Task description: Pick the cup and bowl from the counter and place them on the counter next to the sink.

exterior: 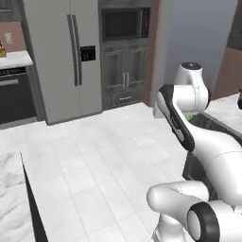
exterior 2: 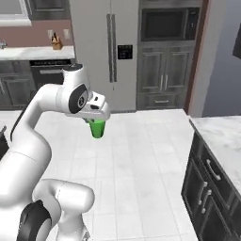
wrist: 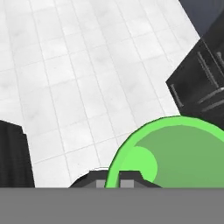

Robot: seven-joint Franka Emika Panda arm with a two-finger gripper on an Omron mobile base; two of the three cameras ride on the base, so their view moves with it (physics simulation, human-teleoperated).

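My gripper (exterior 2: 96, 120) hangs over the tiled floor, shut on the rim of a bright green cup (exterior 2: 98, 128) that hangs upright below it. In the hand view the cup's open mouth (wrist: 175, 153) takes up the lower right, with my fingertips (wrist: 127, 176) pinching its near rim at the gripper (wrist: 114, 176). The white marble counter (exterior 2: 221, 132) runs along the right over dark cabinets, well apart from the cup. The bowl and the sink are out of view.
A grey fridge (exterior 2: 110, 52) and a built-in microwave (exterior 2: 167, 23) stand at the far wall. Dark cabinet fronts (exterior 2: 207, 188) line the right side. Another marble counter corner (exterior: 9, 189) juts in at lower left. Open tiled floor (exterior 2: 141, 155) lies between them.
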